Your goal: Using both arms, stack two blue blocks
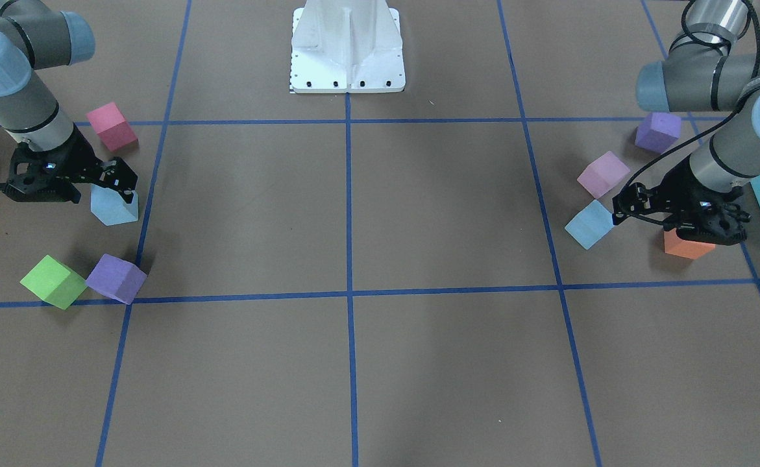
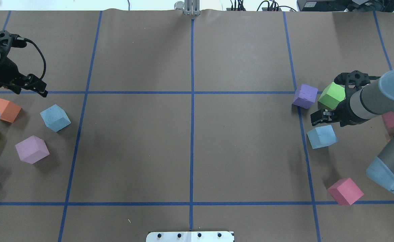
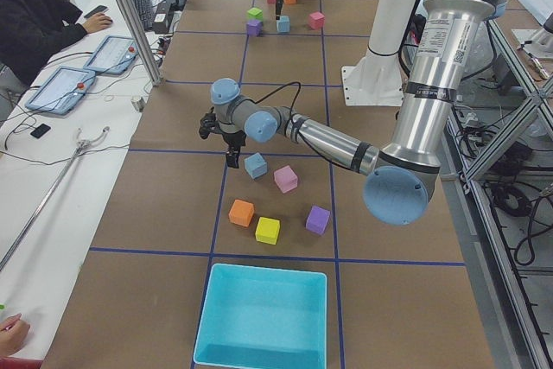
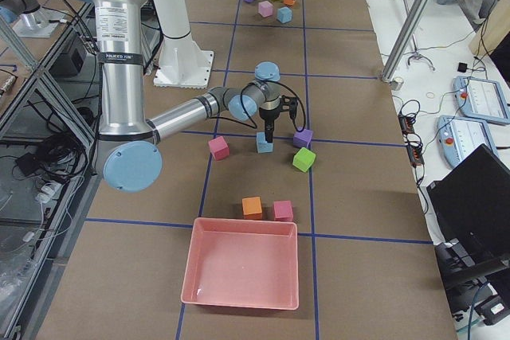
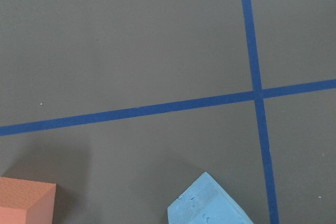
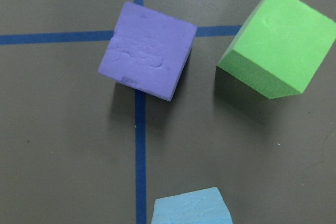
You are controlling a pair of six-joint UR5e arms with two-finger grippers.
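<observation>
- Hanging near the left block [image 2: 55,117] but clear of it, the left claw [image 2: 39,90] holds nothing; how far it is open cannot be told.
- Both blocks sit on the surface [image 2: 190,151], well apart and unstacked.
- The right claw [image 2: 319,117] hangs close over the right block [image 2: 321,136], its spread unclear.
- This looks like the approach; next, each claw should descend astride its block.

Brown paper covers the long desk [image 2: 133,151], gridded with blue tape [image 2: 192,134]. A white bench [image 3: 82,192] runs alongside, carrying what look like control tablets [image 3: 111,54]; an aluminium post [image 3: 130,15] stands just beside them.
</observation>
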